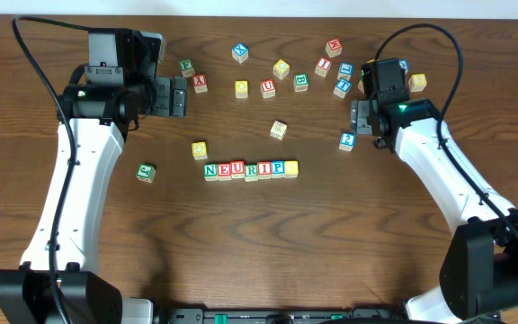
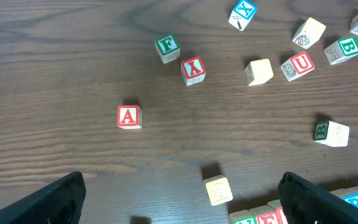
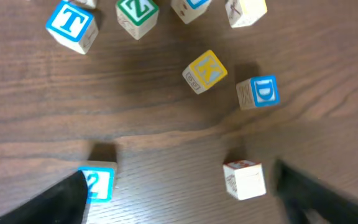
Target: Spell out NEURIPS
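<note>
The NEURIPS row [image 1: 250, 169] lies in a line at the table's centre, reading N [image 1: 210, 170] through P, with a yellow-faced cube [image 1: 291, 167] at its right end. Its left end shows at the bottom of the left wrist view [image 2: 272, 216]. My left gripper [image 1: 183, 96] hovers up and left of the row, open [image 2: 182, 208], nothing between its fingers [image 2: 61, 199]. My right gripper [image 1: 358, 117] hovers right of the row, open [image 3: 179, 205]. A blue "2" cube [image 3: 98, 183] sits by its left finger and a white cube [image 3: 245, 179] near its right finger.
Loose cubes are scattered across the far half: red A [image 1: 200, 83], green F [image 1: 187, 67], blue X [image 1: 240, 52], red U [image 1: 267, 88], green B [image 1: 301, 82]. A yellow cube [image 1: 200, 149] and a green one [image 1: 146, 172] lie left of the row; another [image 1: 279, 130] sits above it.
</note>
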